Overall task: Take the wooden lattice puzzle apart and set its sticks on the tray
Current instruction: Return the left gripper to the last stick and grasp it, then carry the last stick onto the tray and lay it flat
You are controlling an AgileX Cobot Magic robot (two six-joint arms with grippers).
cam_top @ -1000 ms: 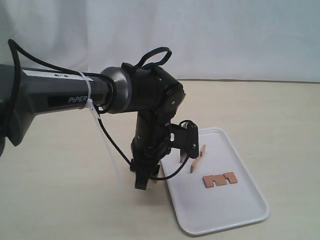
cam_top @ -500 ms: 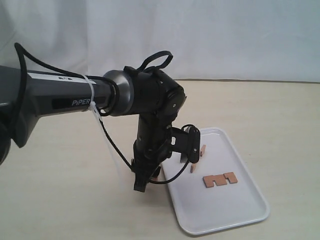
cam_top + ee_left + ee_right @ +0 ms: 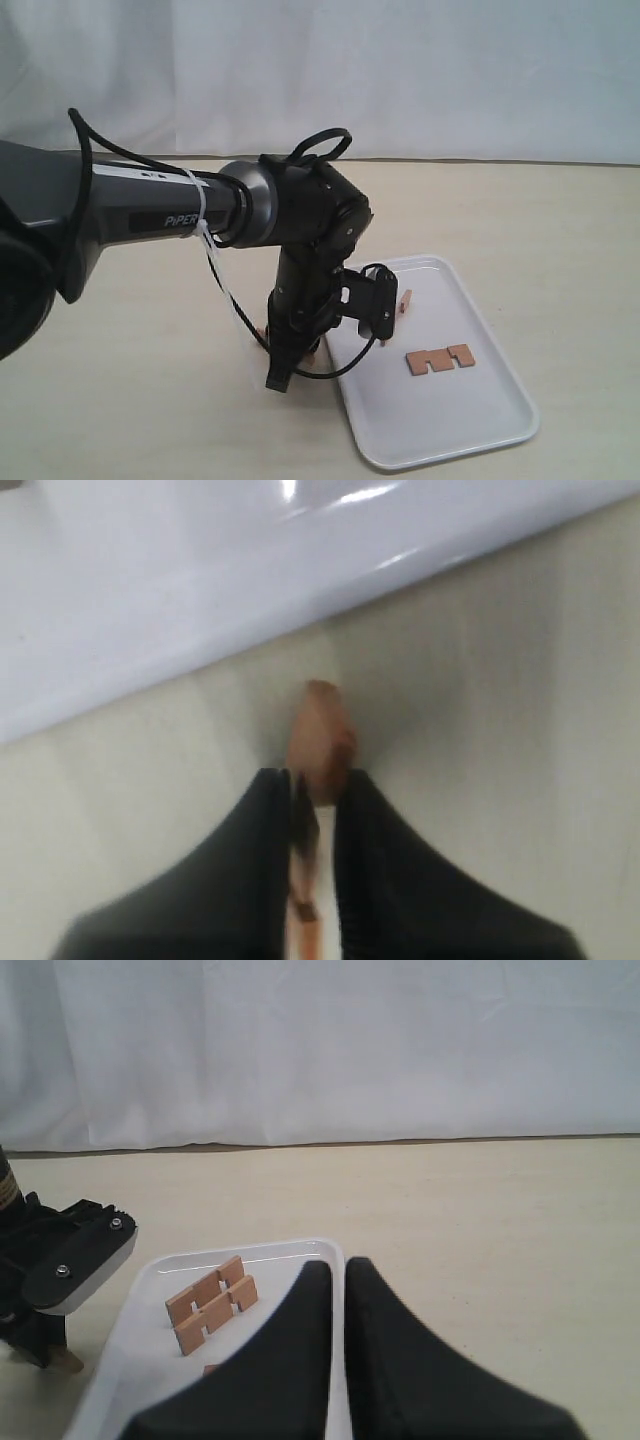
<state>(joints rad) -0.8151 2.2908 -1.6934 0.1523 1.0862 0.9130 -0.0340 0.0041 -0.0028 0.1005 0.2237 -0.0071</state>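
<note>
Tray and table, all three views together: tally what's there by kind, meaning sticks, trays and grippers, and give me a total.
Tray: 1
Grippers: 2, the left gripper and the right gripper
Sticks: 4, with 3 on the tray and 1 in the left gripper's jaws
Total: 7

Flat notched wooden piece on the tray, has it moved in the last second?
No. The wooden piece lies where it did, equally far from the tray near rim.
</note>
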